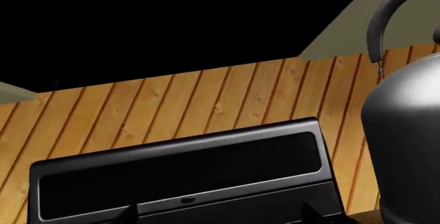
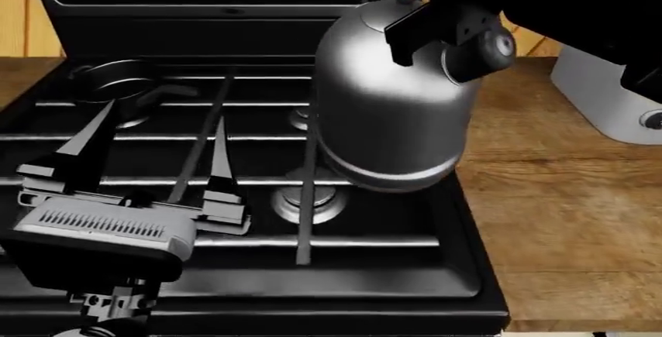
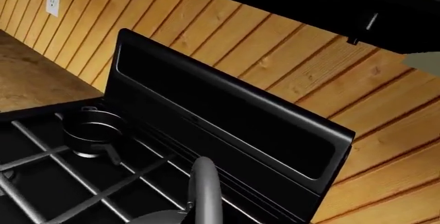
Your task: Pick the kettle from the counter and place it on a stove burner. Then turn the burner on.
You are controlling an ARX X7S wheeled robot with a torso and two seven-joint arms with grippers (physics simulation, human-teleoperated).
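- No text, label, brand, number or sign is showing legibly in any view.
- The stove's black back panel (image 3: 227, 126) is bearing only a small mark at its lower edge, too small to read.
- The kettle (image 2: 393, 104) and the pale appliance (image 2: 605, 101), on the counter just beside the stove, are showing plain, unmarked surfaces.

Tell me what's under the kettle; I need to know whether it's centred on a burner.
Below the kettle, black grate bars and one silver-ringed burner at its front-left edge show. Anything directly beneath its base is covered, but the kettle is visibly not centred on that burner.
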